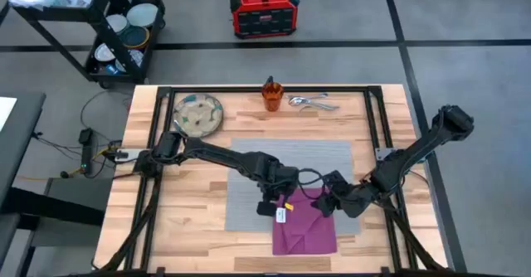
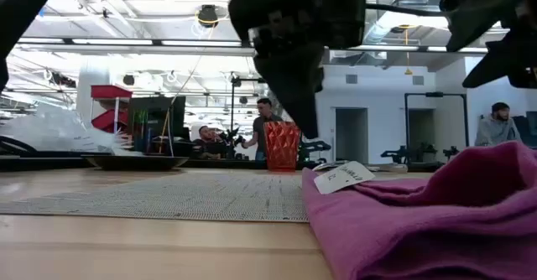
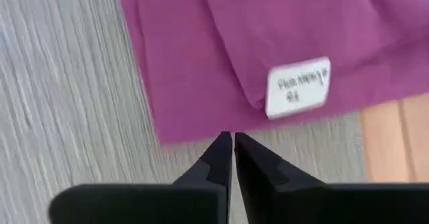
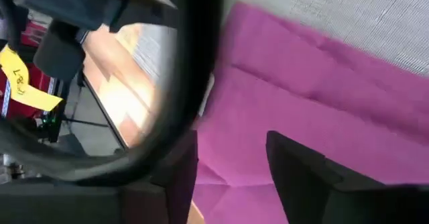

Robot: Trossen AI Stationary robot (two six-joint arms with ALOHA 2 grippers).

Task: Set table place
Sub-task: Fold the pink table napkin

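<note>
High view shows the magenta napkin lying on the near edge of the grey woven mat, partly on the table. Left gripper hovers closed and empty beside it. Right gripper stands open over the napkin, holding nothing.

One table holds one grey mat and one magenta napkin with one white tag. At the far edge sit one plate, one orange cup and a small heap of steel cutlery, too tangled to count. Two arms reach in.
</note>
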